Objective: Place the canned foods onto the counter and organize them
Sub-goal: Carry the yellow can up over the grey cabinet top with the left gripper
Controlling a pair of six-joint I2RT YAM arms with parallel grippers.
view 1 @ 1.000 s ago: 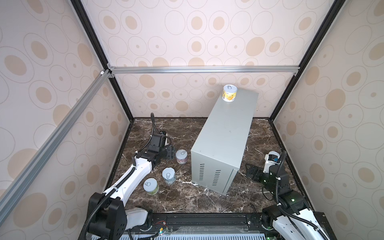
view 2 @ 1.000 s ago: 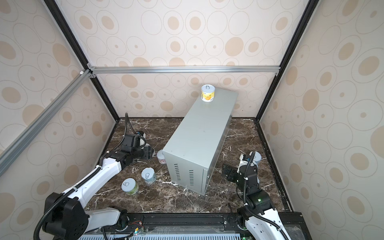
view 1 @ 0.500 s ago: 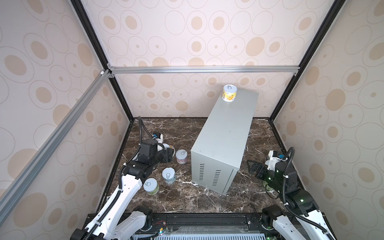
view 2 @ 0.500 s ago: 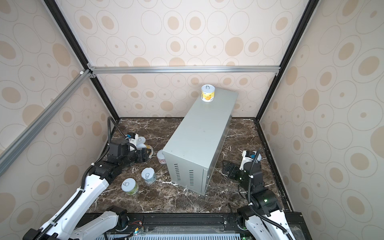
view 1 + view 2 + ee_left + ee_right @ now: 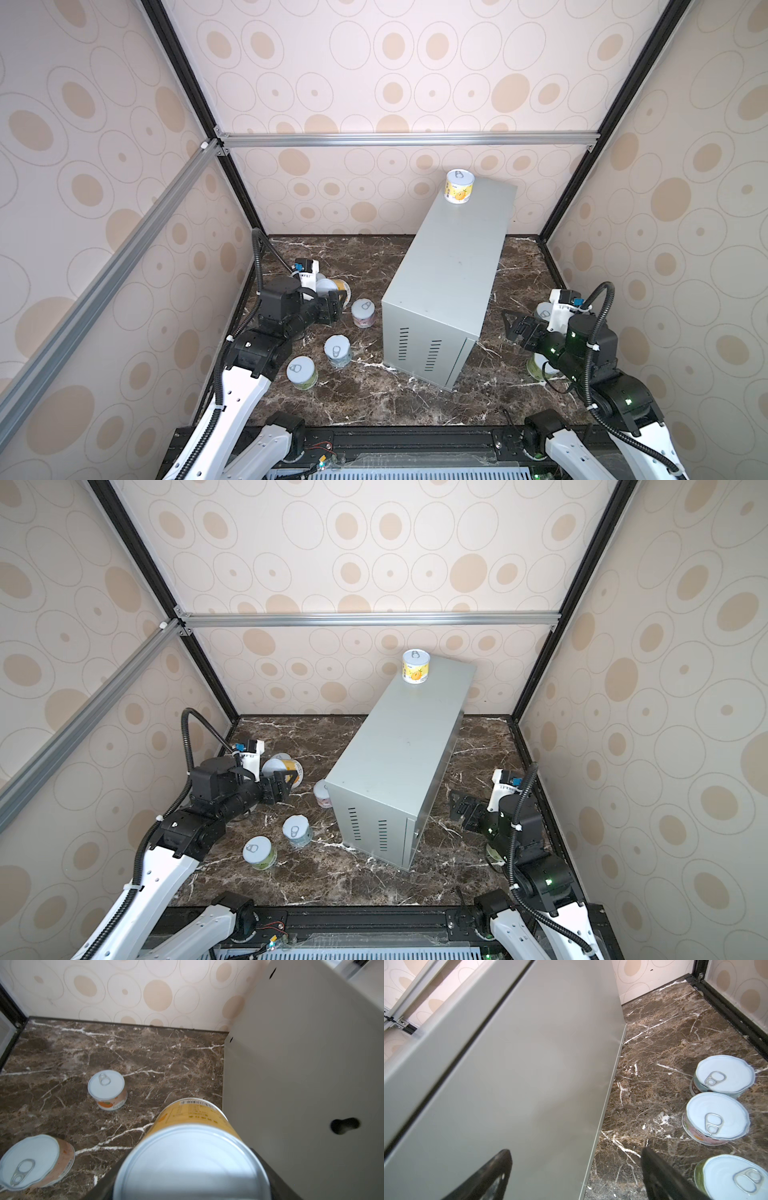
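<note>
Yellow-orange can (image 5: 344,286), tipped sideways, is clamped in the left gripper (image 5: 336,296) at 9 o'clock of the grey counter (image 5: 453,270). A second yellow can (image 5: 459,186) is stood at the counter's 12 o'clock end. At 4 o'clock the right gripper (image 5: 510,326) is held empty, jaws apart.

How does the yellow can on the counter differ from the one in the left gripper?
The counter can stands upright, pull-tab up; the held can is tipped sideways. The counter can sits free at the far end of the counter; the held can is clamped in the fingers of the left gripper, down beside the counter. Both have yellow-orange labels and silver ends.
</note>
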